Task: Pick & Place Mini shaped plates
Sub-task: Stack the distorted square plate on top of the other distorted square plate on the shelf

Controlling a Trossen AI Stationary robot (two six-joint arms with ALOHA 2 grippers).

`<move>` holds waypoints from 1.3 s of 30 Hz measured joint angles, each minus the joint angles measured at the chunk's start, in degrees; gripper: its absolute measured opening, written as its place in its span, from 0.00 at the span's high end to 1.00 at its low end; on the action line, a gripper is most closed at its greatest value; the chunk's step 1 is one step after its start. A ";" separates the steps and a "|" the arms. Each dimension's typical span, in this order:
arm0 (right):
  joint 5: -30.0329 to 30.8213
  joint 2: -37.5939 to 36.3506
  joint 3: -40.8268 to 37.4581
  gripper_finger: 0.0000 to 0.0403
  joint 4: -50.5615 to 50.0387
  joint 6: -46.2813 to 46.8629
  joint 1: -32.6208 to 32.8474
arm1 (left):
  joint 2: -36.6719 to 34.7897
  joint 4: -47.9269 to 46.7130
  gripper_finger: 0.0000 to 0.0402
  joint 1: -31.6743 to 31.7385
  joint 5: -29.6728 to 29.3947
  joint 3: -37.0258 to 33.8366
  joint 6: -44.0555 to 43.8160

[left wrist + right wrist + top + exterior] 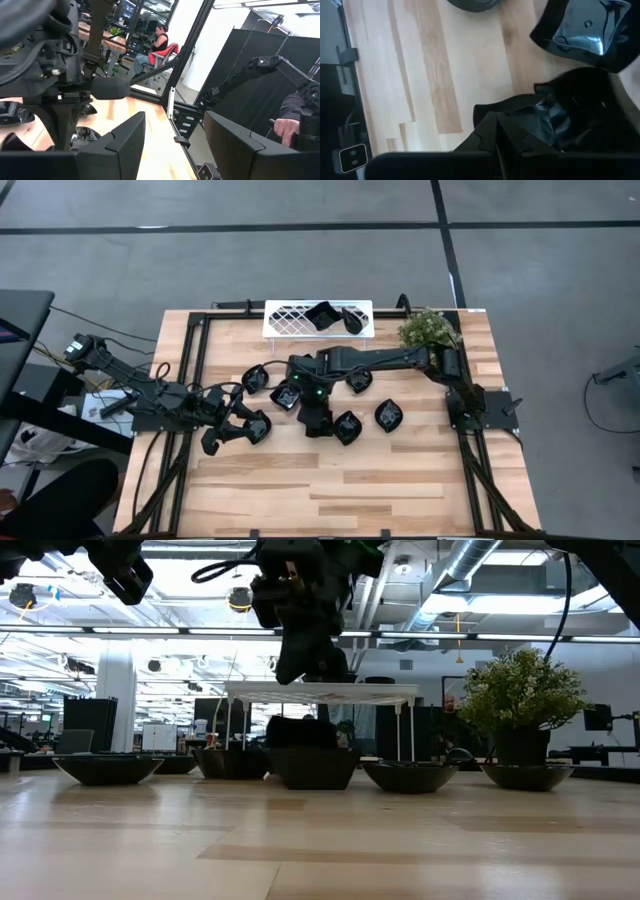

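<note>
Right gripper [292,393] clamped on a small glossy black wavy-edged dish [560,125] mid-counter; left gripper [240,426] held apart near the counter's left edge.

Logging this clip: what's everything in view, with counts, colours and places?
mini shaped plates: at least six, glossy black, scattered across the table's middle
tray plates: two, black, on the lattice tray
lattice tray: one, white, middle of the table's far edge
potted plant: one, green, far right, beside the tray
table: one, light wood
seated person: one, in the room beyond the table
left end effector: one, dark, open and empty, left of centre beside a plate
right end effector: one, dark, shut, raised over the middle plates
</note>
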 joint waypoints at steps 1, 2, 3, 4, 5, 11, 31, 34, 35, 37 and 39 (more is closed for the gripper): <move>0.00 0.00 0.00 1.00 0.11 -0.06 0.05 | 0.00 0.00 0.49 0.00 0.00 0.01 0.08; -0.04 0.00 0.00 1.00 0.22 -0.12 0.17 | 0.00 0.00 0.49 0.00 0.00 0.02 0.23; -0.10 0.00 0.00 1.00 0.23 -0.19 0.21 | 0.00 0.00 0.49 -0.01 0.00 0.00 0.33; -0.18 0.00 0.00 1.00 0.17 -0.19 0.28 | 0.00 0.00 0.49 -0.01 0.00 0.01 0.39; -0.29 0.00 0.00 1.00 0.15 -0.21 0.39 | 0.00 0.00 0.49 -0.02 0.00 0.02 0.41; -0.43 0.00 0.00 1.00 -4.89 -2.94 2.25 | 0.00 0.00 0.49 0.00 0.00 0.00 0.42; 7.35 0.67 -0.08 0.68 -7.11 -12.14 7.39 | 0.00 0.00 0.49 -0.02 0.01 0.02 0.31; 7.18 1.81 0.06 0.64 -5.24 -12.76 7.61 | 0.00 0.00 0.49 -0.02 0.00 0.02 0.24; 7.07 2.12 -0.01 0.63 -5.51 -12.80 7.71 | 0.00 0.00 0.49 -0.02 0.01 0.02 0.26; 7.06 3.34 -0.11 0.61 -6.01 -12.80 7.76 | 0.00 -0.03 0.49 -0.02 0.02 0.02 0.31; 7.08 3.73 -0.16 0.60 -6.30 -12.69 7.82 | 0.00 -0.13 0.49 -0.02 0.02 0.02 0.37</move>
